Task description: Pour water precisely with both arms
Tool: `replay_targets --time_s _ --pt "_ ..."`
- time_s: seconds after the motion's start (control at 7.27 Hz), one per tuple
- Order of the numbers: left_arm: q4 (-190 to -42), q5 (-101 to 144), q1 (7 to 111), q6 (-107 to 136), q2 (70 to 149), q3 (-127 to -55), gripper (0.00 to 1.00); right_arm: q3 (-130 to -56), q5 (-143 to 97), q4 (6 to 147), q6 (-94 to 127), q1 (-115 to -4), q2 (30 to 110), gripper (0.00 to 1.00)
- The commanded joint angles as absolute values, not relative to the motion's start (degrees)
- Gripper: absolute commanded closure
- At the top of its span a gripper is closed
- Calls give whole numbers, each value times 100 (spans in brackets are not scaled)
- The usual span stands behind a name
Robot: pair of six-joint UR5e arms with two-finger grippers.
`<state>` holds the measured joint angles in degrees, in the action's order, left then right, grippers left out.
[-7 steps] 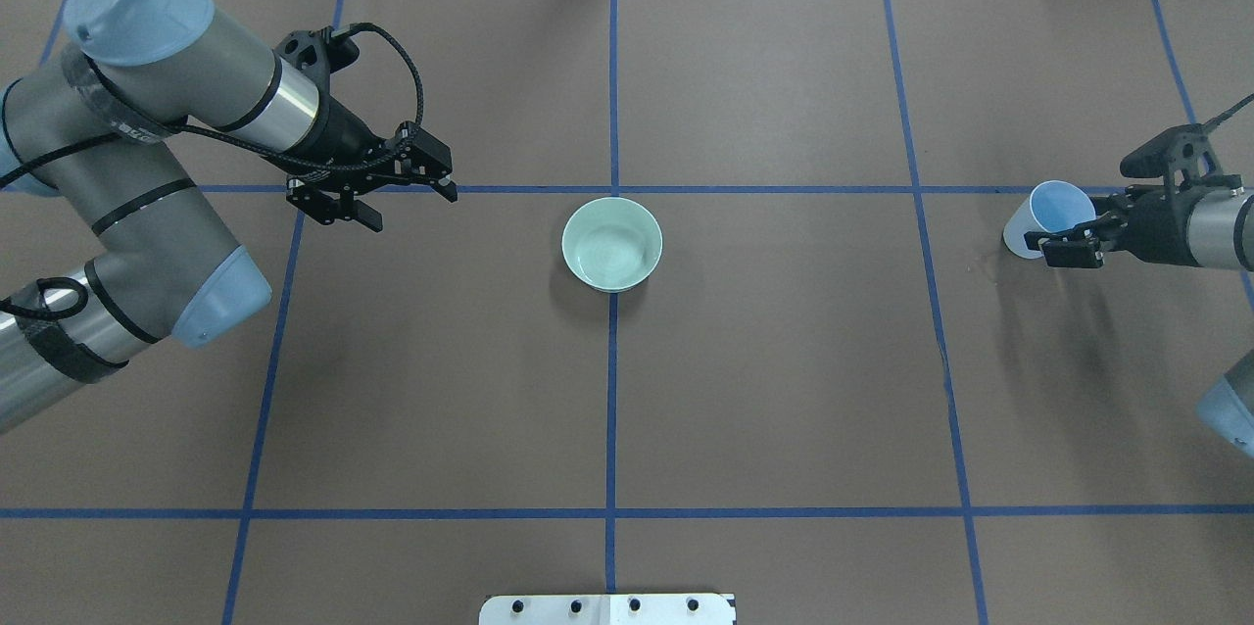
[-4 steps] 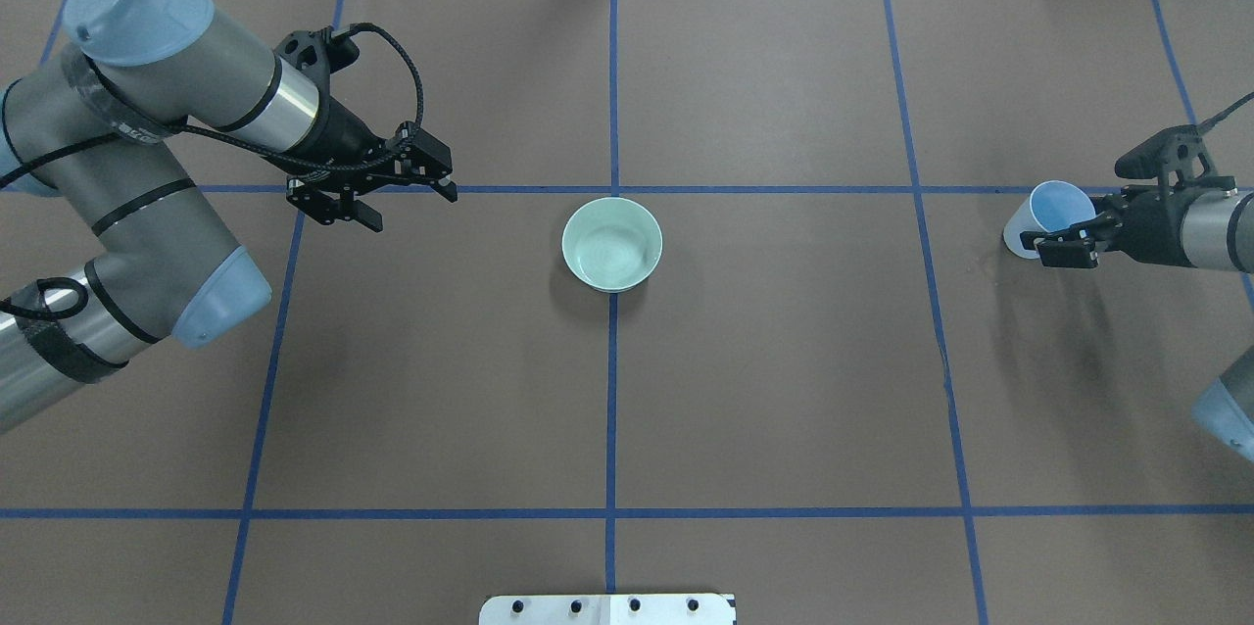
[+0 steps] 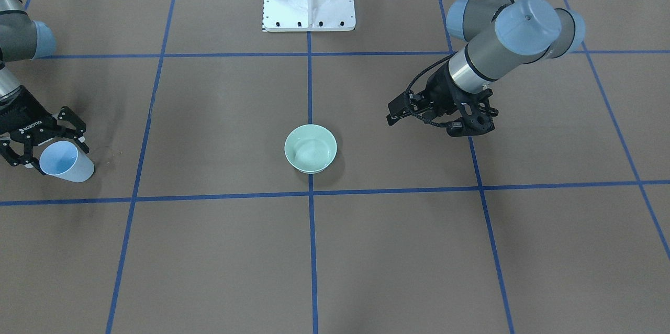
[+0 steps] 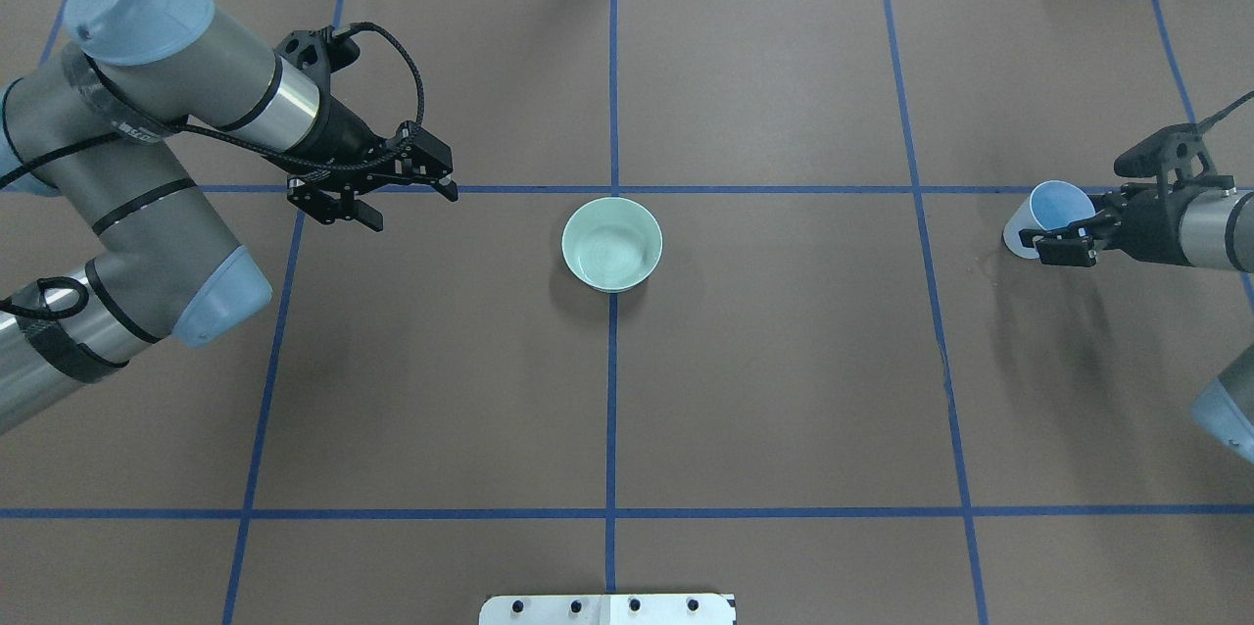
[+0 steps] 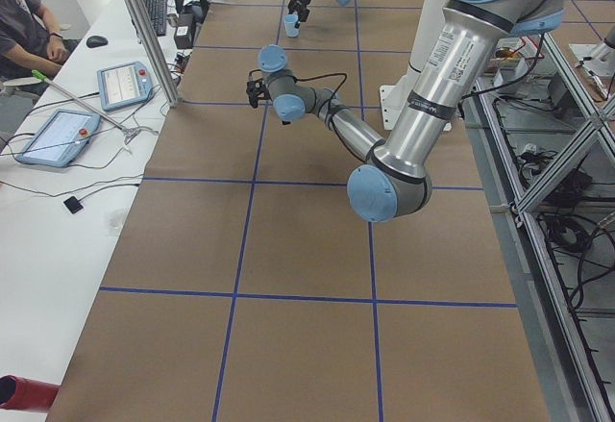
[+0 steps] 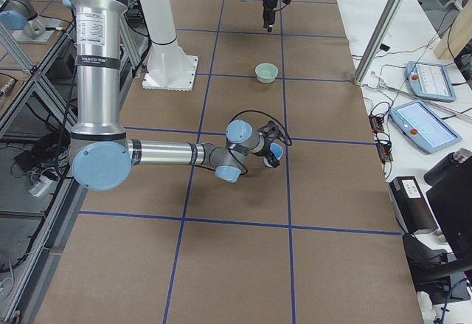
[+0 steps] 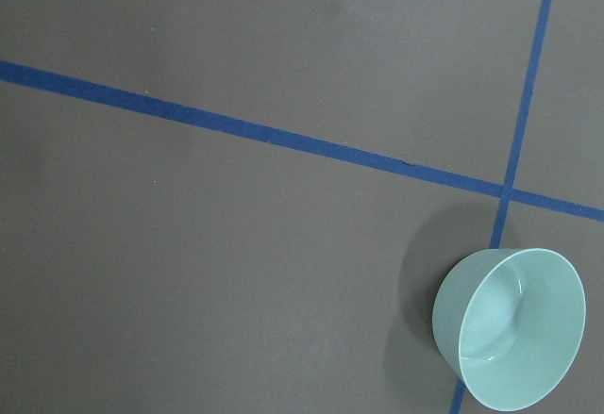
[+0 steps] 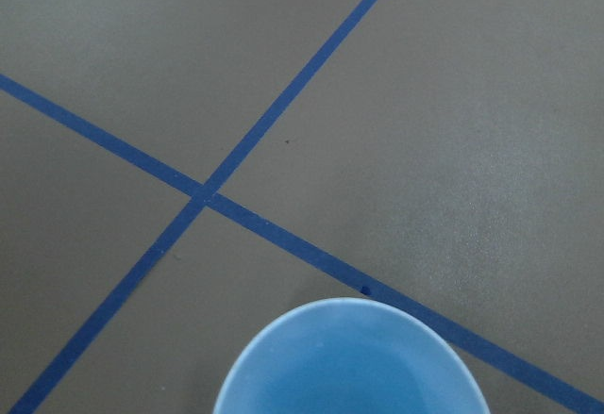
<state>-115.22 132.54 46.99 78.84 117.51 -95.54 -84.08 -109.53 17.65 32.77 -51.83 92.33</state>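
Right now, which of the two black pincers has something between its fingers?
The right pincer: its fingers flank the pale-blue plastic cup. The left pincer hangs open and empty, off to one side of the pale-green round bowl.

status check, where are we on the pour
Left end effector open, empty, apart from pale-green round bowl. Right end effector around pale-blue plastic cup, grip unclear. Water not discernible. Nothing between cup and bowl.

Since a second ago the right gripper (image 4: 1056, 227), its jaws at the cup (image 4: 1063, 204), creeps slightly toward the bowl (image 4: 568, 245) and rolls a little at the wrist, its elbow (image 4: 1223, 414) sliding likewise.
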Motion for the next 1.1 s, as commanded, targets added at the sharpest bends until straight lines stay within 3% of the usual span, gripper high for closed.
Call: replay_targets --time_s 0.0,0.14,0.28,0.41,0.69,0.96 --pt "-11522 13254 4702 7884 11751 -9554 1 -8333 -10951 1758 3278 -5168 9229 7" --pt "-11522 13254 4702 7884 11751 -9554 1 -8332 -10969 1697 3235 -5168 9237 24" --pt "-11522 13254 4702 7884 11751 -9562 1 -8315 -10995 1609 3234 -5168 9229 50" --pt "-11522 13254 4702 7884 11742 -9571 1 -8332 -11004 1600 3278 -5168 9229 65" --pt "-11522 13263 4728 7892 11742 -9606 1 -8419 -11135 1669 3270 -5177 9124 83" --pt "-11514 13298 4824 7884 11742 -9642 1 -8638 -11320 2464 3261 -5282 8625 94"
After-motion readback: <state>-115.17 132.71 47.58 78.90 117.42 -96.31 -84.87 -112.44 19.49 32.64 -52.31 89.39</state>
